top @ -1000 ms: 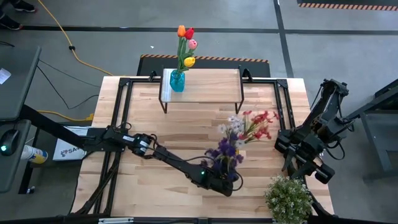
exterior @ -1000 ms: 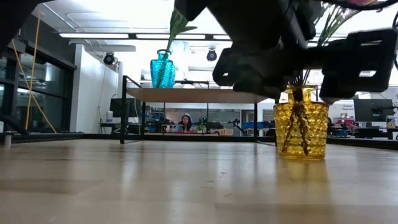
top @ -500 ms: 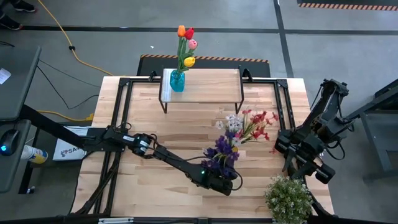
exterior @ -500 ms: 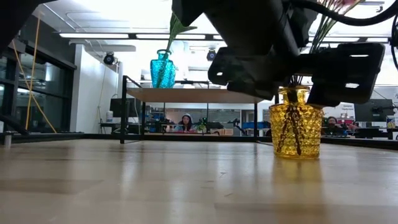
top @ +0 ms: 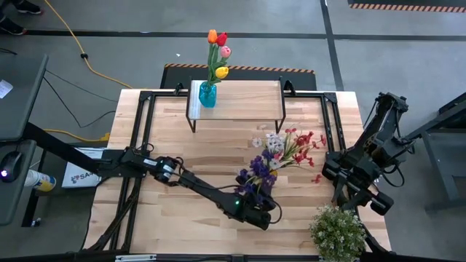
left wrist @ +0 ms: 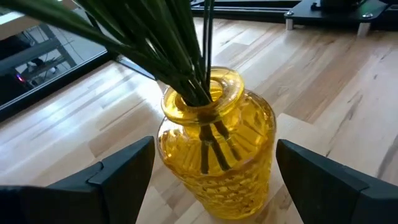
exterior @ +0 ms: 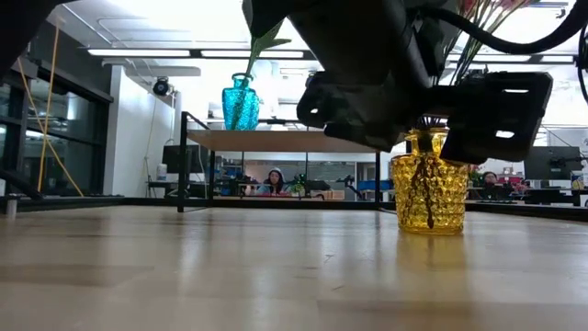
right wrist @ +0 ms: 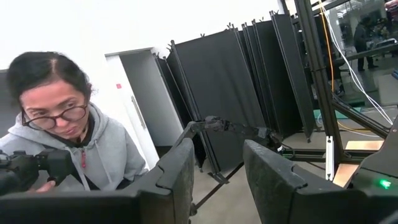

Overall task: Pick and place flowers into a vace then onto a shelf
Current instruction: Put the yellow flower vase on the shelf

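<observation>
Two vases in play, one finished. Table (top: 167,218) carries the whole setup; the shelf (top: 247,94) sits at its far edge, middle. On the shelf's left end stands the blue vase (top: 207,95) with the tulips (top: 218,49) in it, upright, so I judge that half done.

The other half is in progress. The yellow vase (left wrist: 217,149) stands on the tabletop near the front edge, right of centre and well apart from the shelf, already loaded with the spray flowers (top: 280,151): purple, white and red heads leaning up and to the right. Stems go down through the neck; the low view shows the vase base resting on the wood, not lifted.

The left gripper (left wrist: 214,171) is at the yellow vase, fingers spread wide, one either side of the body with visible gaps both sides. No grasp yet. What I read as left: close on the vase, lift, carry to the free right part of the shelf, set down.

The right gripper (right wrist: 217,168) is parked off the right edge of the table by the potted plant (top: 337,231), fingers partly apart with nothing between them, pointing out at the room, where a person (right wrist: 62,143) shows.

No loose flowers visible on the table.
</observation>
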